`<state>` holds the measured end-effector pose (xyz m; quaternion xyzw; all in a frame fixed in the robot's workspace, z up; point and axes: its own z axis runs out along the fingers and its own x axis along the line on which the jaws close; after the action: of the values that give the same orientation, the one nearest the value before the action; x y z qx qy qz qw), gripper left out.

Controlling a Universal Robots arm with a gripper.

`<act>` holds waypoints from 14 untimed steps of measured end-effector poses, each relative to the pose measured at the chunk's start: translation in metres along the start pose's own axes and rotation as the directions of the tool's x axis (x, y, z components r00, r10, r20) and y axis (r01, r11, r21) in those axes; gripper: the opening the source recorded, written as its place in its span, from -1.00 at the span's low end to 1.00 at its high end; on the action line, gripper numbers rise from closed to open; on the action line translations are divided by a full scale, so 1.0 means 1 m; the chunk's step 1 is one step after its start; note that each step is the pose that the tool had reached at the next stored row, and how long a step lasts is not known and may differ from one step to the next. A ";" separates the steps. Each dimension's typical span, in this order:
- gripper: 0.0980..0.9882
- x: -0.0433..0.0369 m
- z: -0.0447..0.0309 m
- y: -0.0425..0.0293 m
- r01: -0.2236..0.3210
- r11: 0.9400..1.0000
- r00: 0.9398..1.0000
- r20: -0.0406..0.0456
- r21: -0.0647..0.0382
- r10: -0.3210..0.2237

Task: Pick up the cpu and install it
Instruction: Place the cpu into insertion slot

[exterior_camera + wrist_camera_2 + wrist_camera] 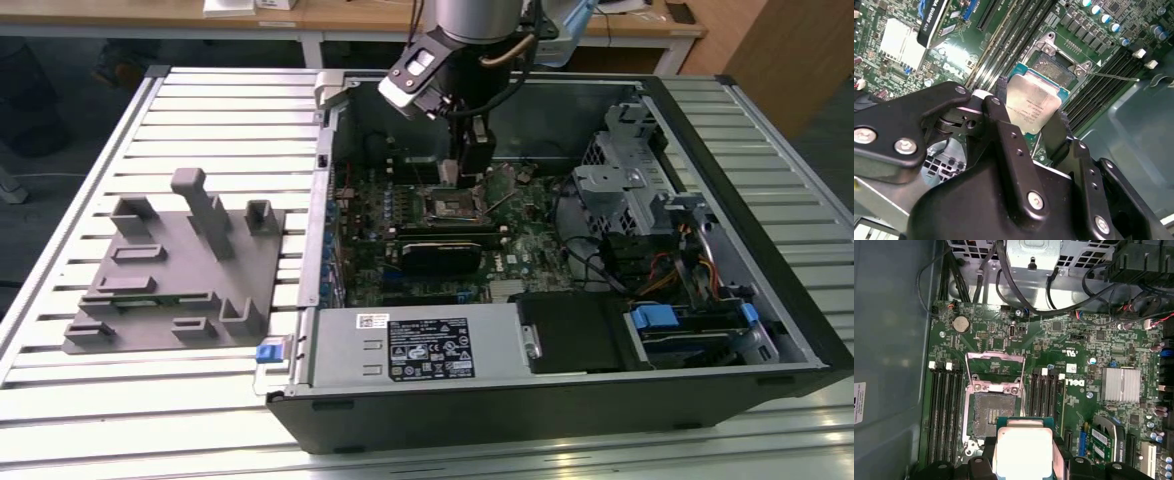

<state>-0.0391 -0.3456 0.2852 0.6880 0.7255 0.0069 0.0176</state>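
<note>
Installation was in hand: my gripper (1030, 109) pinched the cpu (1034, 102) by opposite edges, poised near the open socket (1055, 67), where seating, I judged, demanded square alignment.

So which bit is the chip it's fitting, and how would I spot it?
Look inside the open computer case, at the green board on its floor. The robot's black hand hangs over it, pinching a small flat square, the chip. Its pale silvery top sets it apart from the dark, empty metal-framed socket nearby.
</note>
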 end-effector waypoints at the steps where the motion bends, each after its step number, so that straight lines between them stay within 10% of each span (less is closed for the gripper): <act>1: -0.04 0.0007 0.0006 0.0001 0.000 1.000 1.000 0.000 0.000 0.000; 14: -0.04 0.0033 0.0066 0.0004 -0.001 1.000 1.000 0.000 0.000 0.001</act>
<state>-0.0387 -0.3423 0.2786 0.6885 0.7250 0.0069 0.0177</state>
